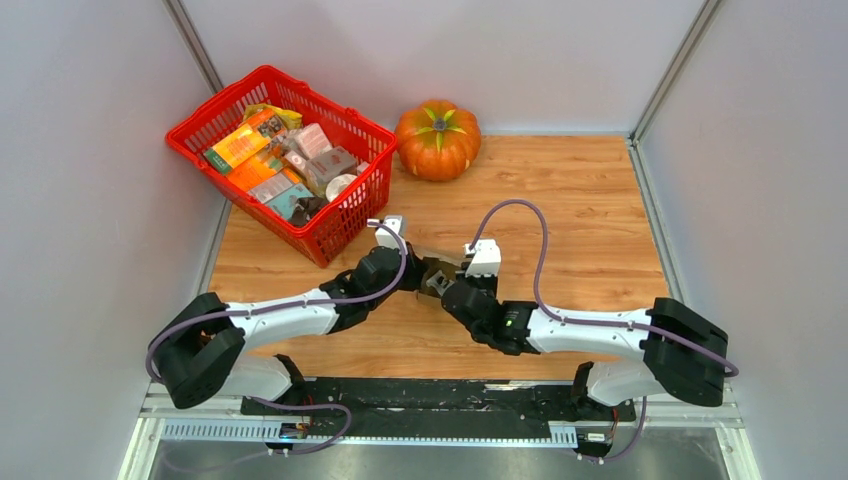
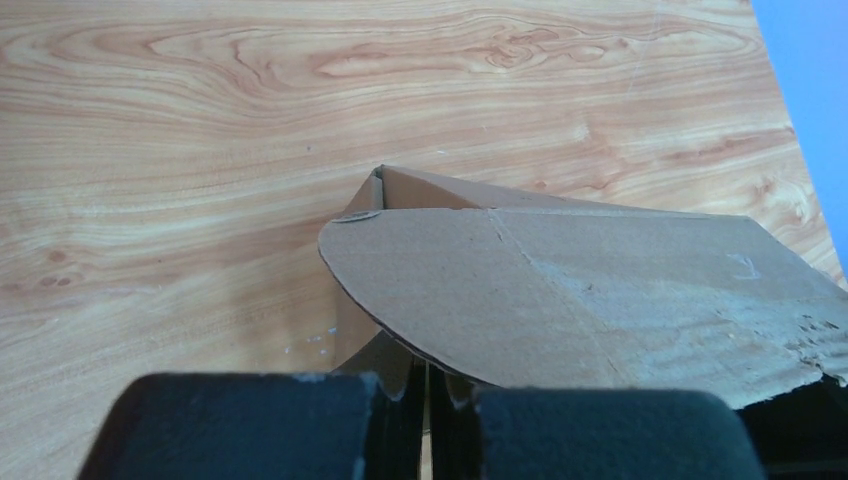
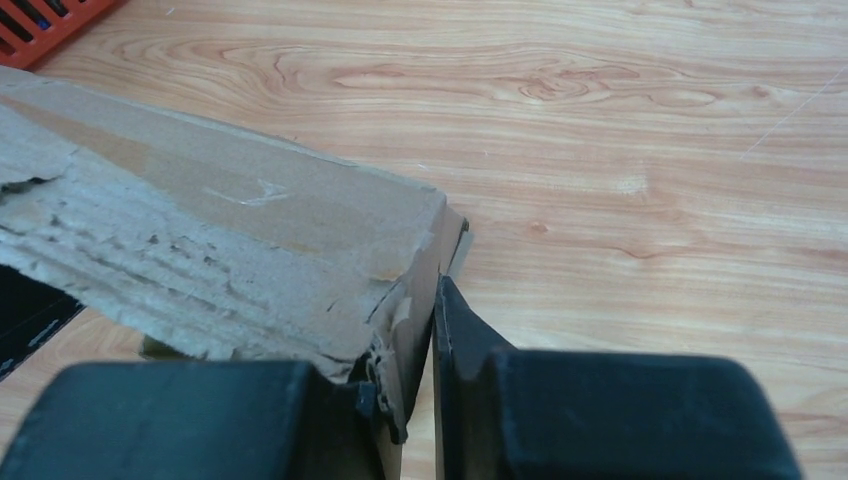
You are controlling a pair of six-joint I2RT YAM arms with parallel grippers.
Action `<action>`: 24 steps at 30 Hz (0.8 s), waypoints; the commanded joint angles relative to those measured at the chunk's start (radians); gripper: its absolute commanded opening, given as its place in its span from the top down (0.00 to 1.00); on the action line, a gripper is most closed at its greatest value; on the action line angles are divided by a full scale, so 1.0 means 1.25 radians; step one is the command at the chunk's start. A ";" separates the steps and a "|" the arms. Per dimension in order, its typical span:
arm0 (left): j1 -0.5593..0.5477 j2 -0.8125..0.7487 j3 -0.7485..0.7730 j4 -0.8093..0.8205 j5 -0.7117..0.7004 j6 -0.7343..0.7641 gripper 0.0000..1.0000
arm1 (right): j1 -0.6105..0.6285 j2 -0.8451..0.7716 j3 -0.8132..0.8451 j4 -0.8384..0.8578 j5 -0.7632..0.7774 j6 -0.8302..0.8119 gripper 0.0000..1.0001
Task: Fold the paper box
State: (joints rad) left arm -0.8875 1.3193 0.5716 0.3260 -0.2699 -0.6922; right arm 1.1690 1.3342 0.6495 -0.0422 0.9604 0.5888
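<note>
The box was in the middle of the frame, held between both arms low over the bench; whether it touched the wood I could not tell. The left tool was clamped tight on a thin flap below the rounded one. The right tool was narrow, pinching an end wall. The card's skin looked ragged there, so pulling apart might tear it. Either thin grip might slip and let the folds spring open.

You look down from above and behind on the whole counter; each wrist camera faces it close, sharing the paper box.
</note>
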 commanded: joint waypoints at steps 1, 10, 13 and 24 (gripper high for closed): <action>-0.005 -0.012 -0.023 -0.040 -0.007 -0.008 1.00 | 0.011 -0.010 0.057 -0.070 0.058 0.125 0.86; -0.007 -0.031 -0.046 -0.039 -0.016 -0.018 1.00 | 0.011 0.027 0.112 -0.155 0.045 0.226 0.85; -0.007 -0.033 -0.046 -0.044 -0.012 -0.019 1.00 | 0.011 0.051 0.105 -0.158 0.047 0.227 0.85; -0.007 -0.038 -0.049 -0.055 -0.015 -0.017 1.00 | 0.028 -0.071 0.007 -0.195 0.020 0.203 0.56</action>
State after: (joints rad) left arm -0.8936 1.2858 0.5171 0.3027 -0.2760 -0.7033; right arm 1.1992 1.3312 0.6674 -0.2413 0.9707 0.8310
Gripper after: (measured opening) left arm 0.007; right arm 0.390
